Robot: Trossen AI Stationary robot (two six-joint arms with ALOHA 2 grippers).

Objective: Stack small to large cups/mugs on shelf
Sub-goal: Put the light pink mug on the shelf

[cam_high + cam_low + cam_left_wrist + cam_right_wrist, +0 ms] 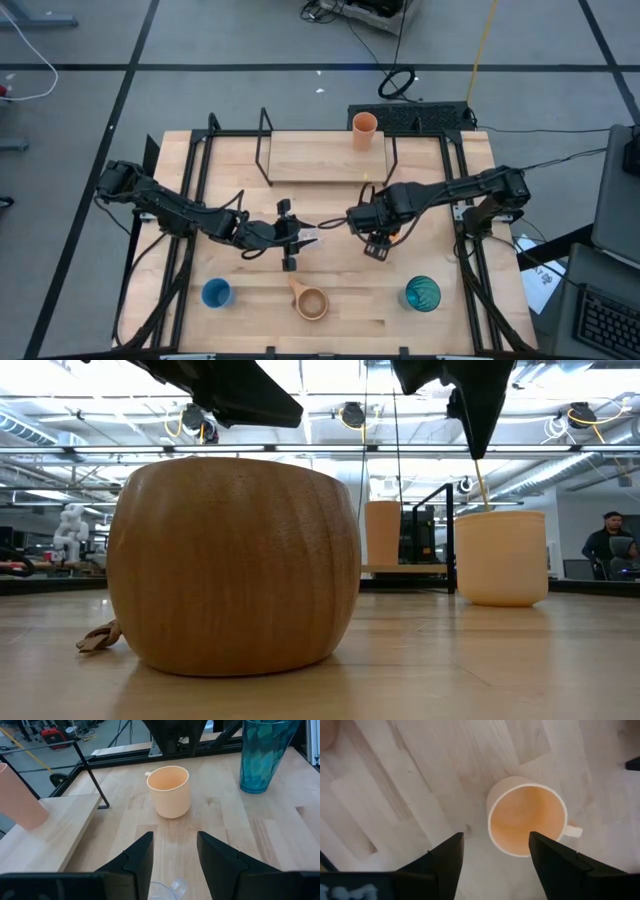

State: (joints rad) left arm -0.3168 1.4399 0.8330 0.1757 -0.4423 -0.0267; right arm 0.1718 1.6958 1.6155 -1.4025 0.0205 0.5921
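While open, right gripper hovers above orange cup.

Hidden under the right tool from above: the pale orange cup, seen only in the wrist and low views. Cut off at the top edge in the left wrist view: the teal tumbler; at the left edge there, the orange cup on the shelf. At the bottom edge between the left tool fingers: a clear cup, only its rim showing. In the low view, both arms cropped to dark shapes at the top; shelf mostly blocked by the wooden mug. Small and far off at the right edge: a person.
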